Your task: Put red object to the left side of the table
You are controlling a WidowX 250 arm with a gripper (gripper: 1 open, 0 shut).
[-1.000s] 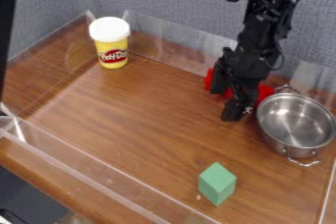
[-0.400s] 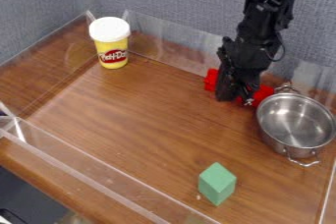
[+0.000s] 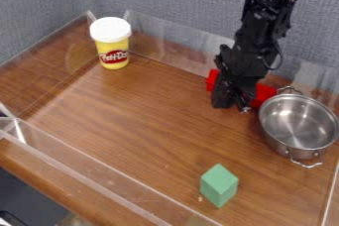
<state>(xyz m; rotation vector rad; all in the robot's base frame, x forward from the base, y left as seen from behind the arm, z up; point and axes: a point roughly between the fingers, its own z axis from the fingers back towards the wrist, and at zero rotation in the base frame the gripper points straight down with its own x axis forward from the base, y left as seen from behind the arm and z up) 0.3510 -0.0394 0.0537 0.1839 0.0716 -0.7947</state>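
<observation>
The red object point(image 3: 215, 75) lies on the wooden table point(image 3: 133, 121) at the back right, close to the clear wall. Most of it is hidden behind the arm, with red showing on both sides of the fingers. My black gripper point(image 3: 228, 97) points almost straight down onto it, fingers drawn together on the red object. Whether the object is off the table I cannot tell.
A steel pot point(image 3: 296, 123) stands just right of the gripper, nearly touching it. A yellow Play-Doh tub point(image 3: 113, 44) stands at the back left. A green cube point(image 3: 219, 184) sits near the front edge. Clear walls point(image 3: 79, 170) ring the table.
The fingers were spread with their tips low in front of the red object; they have closed together on it. The hand has hardly shifted.
</observation>
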